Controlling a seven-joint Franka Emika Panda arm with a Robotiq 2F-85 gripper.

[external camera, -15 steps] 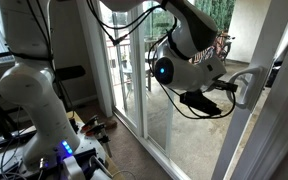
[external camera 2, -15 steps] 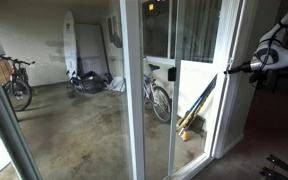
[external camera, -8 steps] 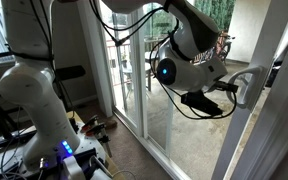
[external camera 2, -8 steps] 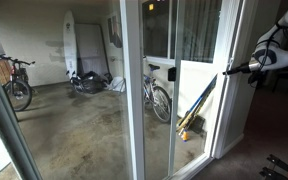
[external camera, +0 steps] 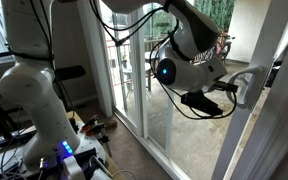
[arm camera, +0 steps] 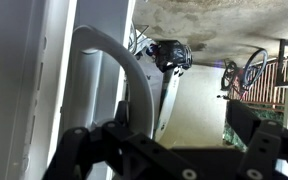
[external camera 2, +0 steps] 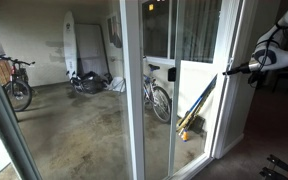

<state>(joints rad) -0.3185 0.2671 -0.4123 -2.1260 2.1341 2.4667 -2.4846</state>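
Observation:
My gripper [arm camera: 170,126] is open at a sliding glass door. In the wrist view a curved white door handle [arm camera: 112,52] runs down between my two black fingers, close beside one of them; I cannot tell if it touches. In both exterior views the gripper [external camera: 238,88] [external camera 2: 228,70] sits against the edge of the white door frame [external camera: 259,120] [external camera 2: 134,90], at the handle [external camera: 248,76]. The arm's white wrist with a blue ring light [external camera: 164,71] is just behind it.
The robot's white base [external camera: 34,100] stands on a cart with cables at the floor. Beyond the glass is a concrete patio with bicycles [external camera 2: 159,98] [external camera 2: 14,82], a white surfboard [external camera 2: 70,45] against the wall and long tools [external camera 2: 196,108] leaning by the door.

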